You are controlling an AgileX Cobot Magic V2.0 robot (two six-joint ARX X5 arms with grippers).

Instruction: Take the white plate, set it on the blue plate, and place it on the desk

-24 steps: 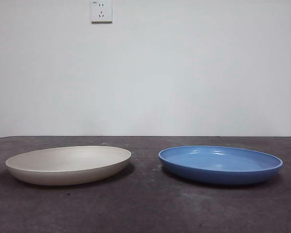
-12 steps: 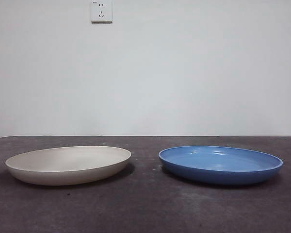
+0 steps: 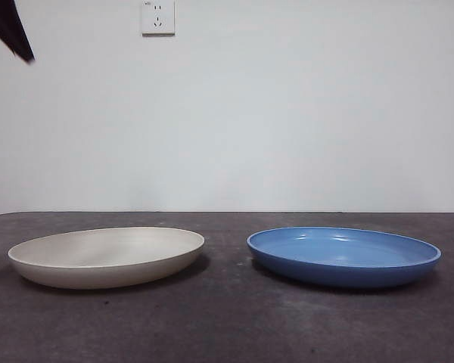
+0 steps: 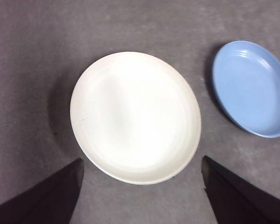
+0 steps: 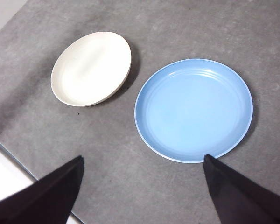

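Left gripper (image 4: 140,196) hangs high with its jaws wide open, the white plate (image 4: 135,116) flat on the desk (image 4: 28,56) right below it, so I should go down slow and pinch just the near rim, away from the blue plate (image 4: 252,88).

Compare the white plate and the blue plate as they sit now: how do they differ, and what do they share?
Colour: the white plate is cream-white, the blue plate medium blue. Finish: the white plate looks matte, while the blue plate is glossy with light glints inside. Position: in the front view the white plate lies to the left and the blue plate to the right, apart. Both are round, shallow, empty, about equal in size, and rest flat on the desk.
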